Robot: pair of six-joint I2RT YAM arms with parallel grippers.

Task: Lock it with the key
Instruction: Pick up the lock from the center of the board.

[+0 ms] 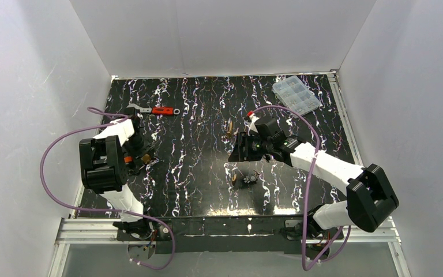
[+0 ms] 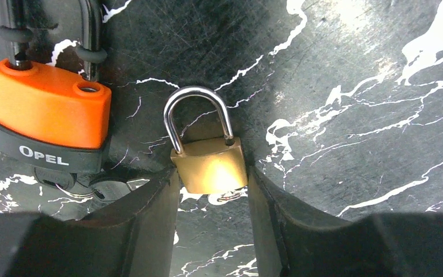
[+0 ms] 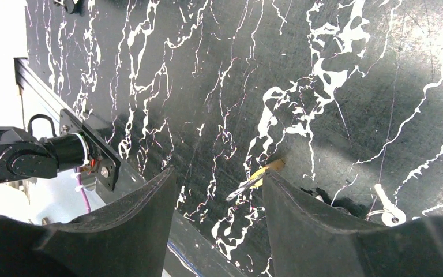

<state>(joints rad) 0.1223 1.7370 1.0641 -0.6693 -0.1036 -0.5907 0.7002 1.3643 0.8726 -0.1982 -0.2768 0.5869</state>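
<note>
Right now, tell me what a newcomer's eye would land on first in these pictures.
In the left wrist view, the brass padlock lies on the black marbled table between the fingers of the left gripper. A bigger orange-topped padlock lies close beside it. From above, the red-handled wrench at the far left and the clear compartment box in the far right corner stand out.

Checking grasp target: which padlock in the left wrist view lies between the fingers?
The small brass padlock, flanked by the left gripper fingers; the orange OPEL padlock lies outside them.
</note>
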